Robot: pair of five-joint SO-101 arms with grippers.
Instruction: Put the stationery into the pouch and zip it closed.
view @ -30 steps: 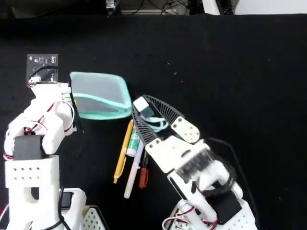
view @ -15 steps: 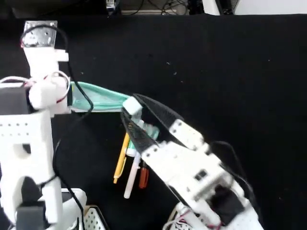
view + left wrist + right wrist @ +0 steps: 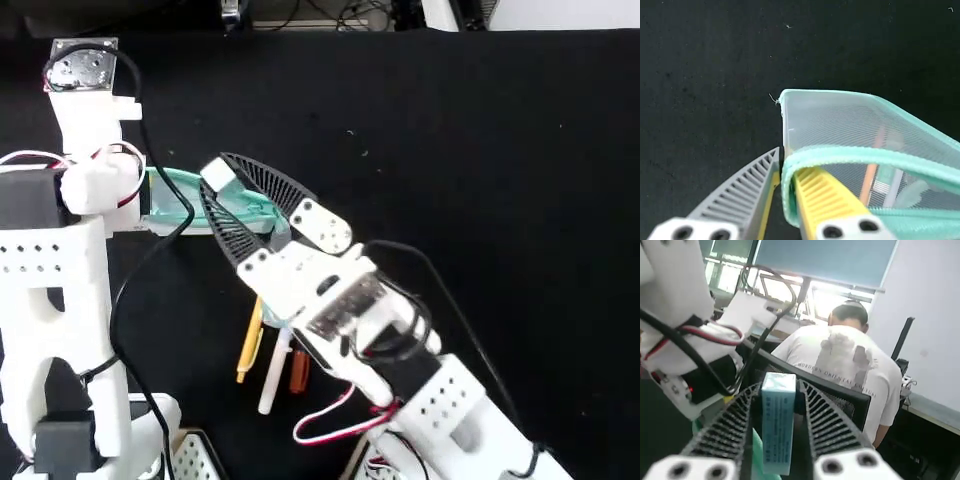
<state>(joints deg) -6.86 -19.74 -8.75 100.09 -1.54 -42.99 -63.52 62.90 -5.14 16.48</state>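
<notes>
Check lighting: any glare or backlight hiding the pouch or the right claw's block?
High view: even light, no glare on pouch. Left wrist view: evenly lit, pens visible through the mesh. Right wrist view: bright windows backlight the room, but block in right claw is lit.

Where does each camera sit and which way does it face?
High view: fixed overhead, looking down at the table; both arms show.
Left wrist view: looks along the left claw pinching the pouch.
Right wrist view: tilted up toward the room, past the right claw holding a small box.
Shared: high and left wrist views both show the pouch.
</notes>
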